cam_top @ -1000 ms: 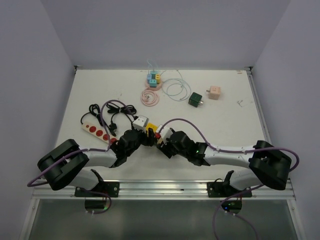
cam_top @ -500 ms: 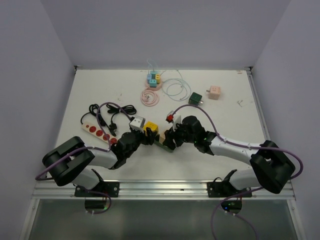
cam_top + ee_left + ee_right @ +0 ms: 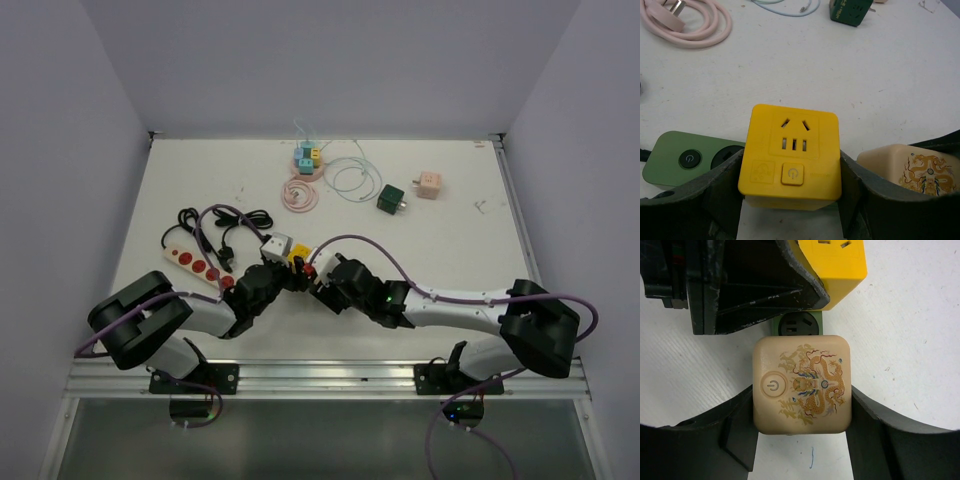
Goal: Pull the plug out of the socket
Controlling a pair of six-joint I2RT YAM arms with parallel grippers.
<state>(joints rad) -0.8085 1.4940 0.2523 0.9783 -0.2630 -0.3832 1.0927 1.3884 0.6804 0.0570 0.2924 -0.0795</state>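
White tabletop under pale walls filled the overhead view. The left claw and right claw met nose to nose near the front edge. A yellow cube plug showed just beyond the left claw's tip, and the rest was hidden under the wrists.

From the left wrist, that claw was closed on the yellow cube plug, with a finger pressed to each side wall. The plug was glossy plastic with rounded corners, and its top carried a socket face and a power button. A green power strip ran out beneath it past one finger. A beige dragon cube sat just outside the other finger.

From the right wrist, the right claw clamped the beige dragon cube, which was seated on the green power strip. One bare socket lay ahead of it, and the yellow cube plug beyond that.

Both cubes seemed to be plugged into the one strip, so a pull on either could drag the strip up unless the other claw held it down. The slick sides might also slip through the fingers, and a tilted pull could bind the pins.
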